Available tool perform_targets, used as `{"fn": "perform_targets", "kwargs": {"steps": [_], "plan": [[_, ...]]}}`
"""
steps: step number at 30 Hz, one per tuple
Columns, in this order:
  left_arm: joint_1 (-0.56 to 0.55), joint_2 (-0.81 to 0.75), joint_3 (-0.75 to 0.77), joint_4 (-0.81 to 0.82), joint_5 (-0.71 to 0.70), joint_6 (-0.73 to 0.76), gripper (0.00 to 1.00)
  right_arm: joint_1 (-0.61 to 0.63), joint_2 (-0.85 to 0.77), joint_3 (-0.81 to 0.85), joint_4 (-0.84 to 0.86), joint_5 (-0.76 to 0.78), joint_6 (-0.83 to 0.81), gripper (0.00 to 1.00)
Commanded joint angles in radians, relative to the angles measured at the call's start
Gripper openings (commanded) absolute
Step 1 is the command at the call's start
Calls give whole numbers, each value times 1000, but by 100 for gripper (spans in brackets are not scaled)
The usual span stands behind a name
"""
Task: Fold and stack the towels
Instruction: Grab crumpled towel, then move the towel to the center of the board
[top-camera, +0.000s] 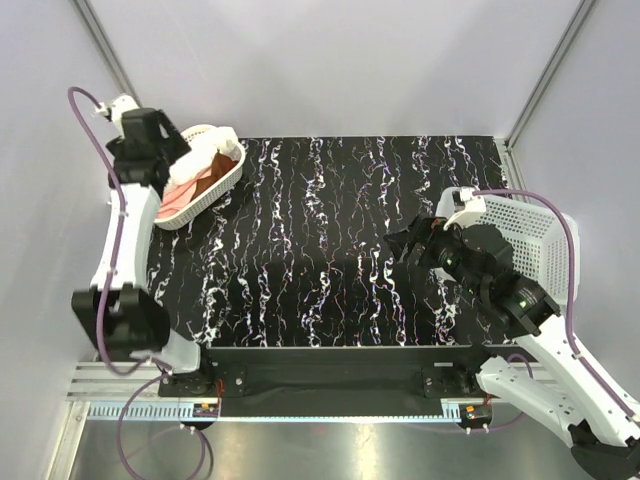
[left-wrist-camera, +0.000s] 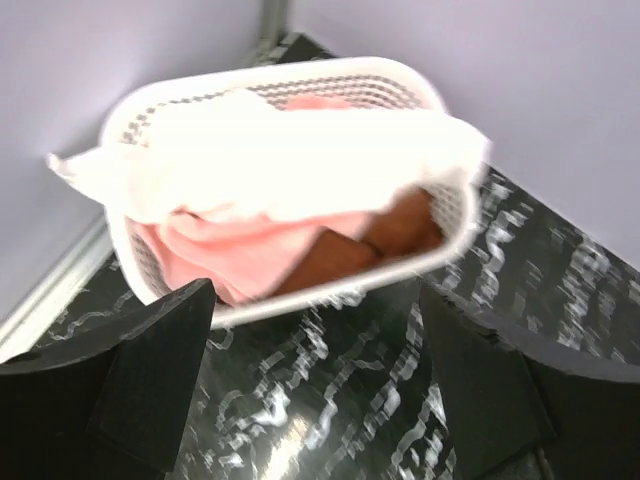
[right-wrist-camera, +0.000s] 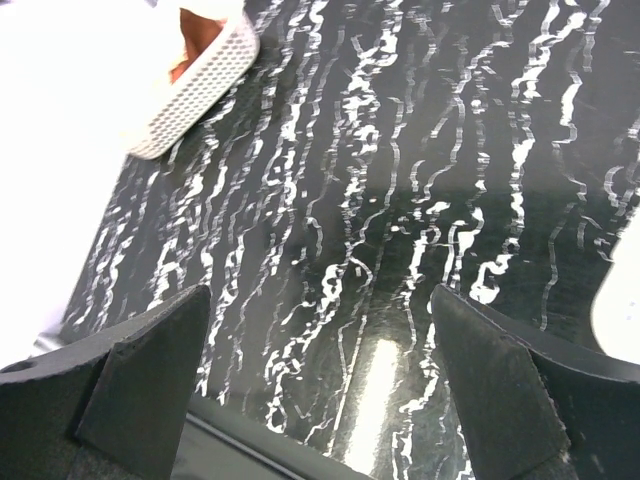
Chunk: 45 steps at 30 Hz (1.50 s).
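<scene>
Inside the basket (top-camera: 214, 201), towels (top-camera: 203, 155) lie seemingly crumpled.

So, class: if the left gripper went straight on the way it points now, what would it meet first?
Probably the near wall of the white basket, or the pale pink towel heaped just above it. The left gripper, fingers open, aims right at them; blur leaves the depth unclear.
</scene>
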Motion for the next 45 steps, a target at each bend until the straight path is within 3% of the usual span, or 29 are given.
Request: {"fn": "perform_targets", "kwargs": {"steps": [1, 6, 15, 17, 19, 20, 21, 24, 28, 30, 32, 35, 37, 40, 44, 45], "plan": [[122, 190, 134, 39, 121, -35, 86, 6, -22, -24, 63, -60, -17, 100], [194, 436, 326, -99, 160, -47, 76, 6, -28, -36, 77, -40, -31, 100], [237, 649, 340, -67, 197, -58, 75, 6, -19, -13, 67, 23, -93, 100], [247, 677, 386, -67, 247, -53, 63, 6, -14, -7, 66, 26, -96, 100], [247, 677, 415, -67, 271, -40, 43, 5, -7, 4, 64, 26, -97, 100], [247, 661, 418, -58, 283, -37, 27, 5, -5, 7, 64, 24, -97, 100], [247, 639, 417, -18, 303, -37, 21, 5, 4, 11, 64, 29, -96, 100], [242, 543, 449, 54, 402, -62, 1, 5, 32, 45, 69, 29, -88, 100], [217, 414, 505, 180, 638, -139, 0, 5, 87, 108, 55, 58, -93, 100], [204, 366, 524, 292, 750, -268, 0, 6, 111, 132, 43, 83, -103, 100], [172, 343, 529, 466, 972, -428, 0, 6, 122, 157, 26, 121, -119, 100], [62, 311, 527, 418, 1103, -448, 0, 6, 131, 191, -2, 227, -154, 100], [-20, 225, 484, 309, 1037, -292, 0, 5, 128, 211, -18, 289, -177, 100], [-209, 73, 255, 199, 905, -107, 0, 6, 118, 238, -54, 313, -206, 100], [-408, -111, -204, 250, 743, -84, 2, 5, 110, 264, -115, 316, -195, 100], [-431, -138, -390, 270, 714, -98, 2, 5, 108, 258, -124, 313, -185, 100]]}}
